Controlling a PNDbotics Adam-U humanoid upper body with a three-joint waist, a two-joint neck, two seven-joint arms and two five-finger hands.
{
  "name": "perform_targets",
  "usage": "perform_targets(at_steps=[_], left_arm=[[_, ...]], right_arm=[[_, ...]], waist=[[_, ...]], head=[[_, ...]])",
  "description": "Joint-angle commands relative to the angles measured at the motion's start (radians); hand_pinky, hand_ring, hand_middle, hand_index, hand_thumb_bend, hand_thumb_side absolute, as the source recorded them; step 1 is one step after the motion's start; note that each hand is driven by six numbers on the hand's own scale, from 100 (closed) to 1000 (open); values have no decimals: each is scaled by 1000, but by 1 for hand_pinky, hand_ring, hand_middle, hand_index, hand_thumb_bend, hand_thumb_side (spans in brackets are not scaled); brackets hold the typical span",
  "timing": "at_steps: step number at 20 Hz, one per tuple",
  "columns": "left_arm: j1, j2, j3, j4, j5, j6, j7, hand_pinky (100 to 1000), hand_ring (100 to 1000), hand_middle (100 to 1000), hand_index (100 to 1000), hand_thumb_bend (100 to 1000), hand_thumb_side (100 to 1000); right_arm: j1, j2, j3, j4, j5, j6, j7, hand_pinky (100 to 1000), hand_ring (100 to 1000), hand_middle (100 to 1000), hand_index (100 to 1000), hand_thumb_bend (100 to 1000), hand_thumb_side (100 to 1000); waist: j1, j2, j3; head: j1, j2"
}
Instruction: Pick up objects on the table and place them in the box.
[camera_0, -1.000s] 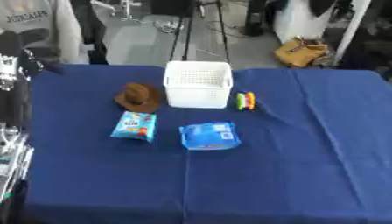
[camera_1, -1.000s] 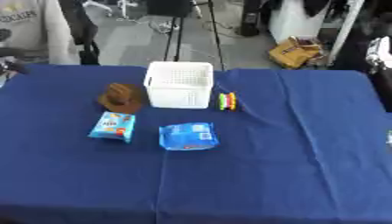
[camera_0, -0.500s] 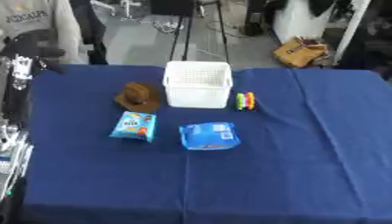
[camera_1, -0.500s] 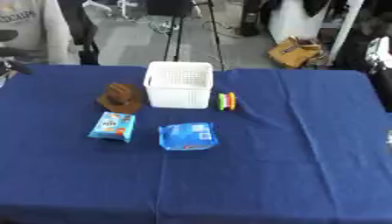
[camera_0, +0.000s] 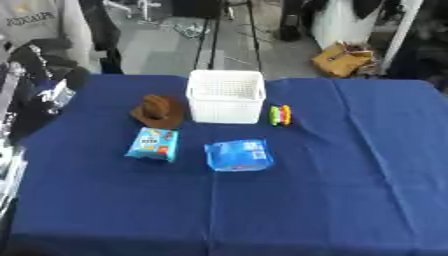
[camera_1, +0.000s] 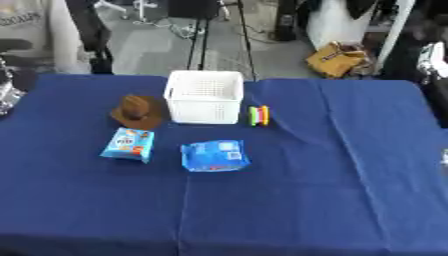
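A white slatted box stands at the middle back of the blue table. Left of it, and touching or nearly touching it, sits a brown hat-shaped object. A small light-blue snack packet lies in front of the hat. A larger blue packet lies in front of the box. A small multicoloured item lies just right of the box. My left hand hangs over the table's far left edge, blurred, apart from all objects. My right hand shows at the right edge, above the table's far right corner.
My left arm's black and silver parts run down the left edge. Behind the table are tripod legs, a brown bag on the floor and a person in a grey top.
My left hand has come in slightly from the left edge towards the table. My right hand has stayed still at the right edge. The objects have not moved.
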Motion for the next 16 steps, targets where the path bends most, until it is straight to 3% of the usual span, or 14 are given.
perform_targets(at_steps=[1, 3, 8, 16], left_arm=[[-29, 68, 0, 9, -56, 15, -54, 573, 704, 762, 807, 787, 594], [-44, 91, -7, 32, -91, 29, -89, 586, 709, 756, 805, 777, 535], [-114, 181, -71, 124, -174, 64, -172, 652, 737, 732, 793, 840, 556], [-239, 265, -169, 269, -305, 41, -303, 781, 773, 697, 795, 834, 553]], right_arm=[[-13, -25, -6, -10, 1, -2, 4, 546, 674, 704, 821, 100, 701], [-12, -26, -6, -9, 1, -2, 5, 547, 674, 704, 821, 100, 702], [-13, -29, -3, -8, 1, -3, 11, 547, 674, 704, 821, 100, 702], [-13, -29, 1, -7, 1, -3, 16, 548, 673, 704, 822, 100, 702]], waist=[[2, -7, 2], [2, -9, 2], [5, -13, -2], [6, -14, -12]], head=[[-1, 7], [-1, 7], [4, 7], [9, 7]])
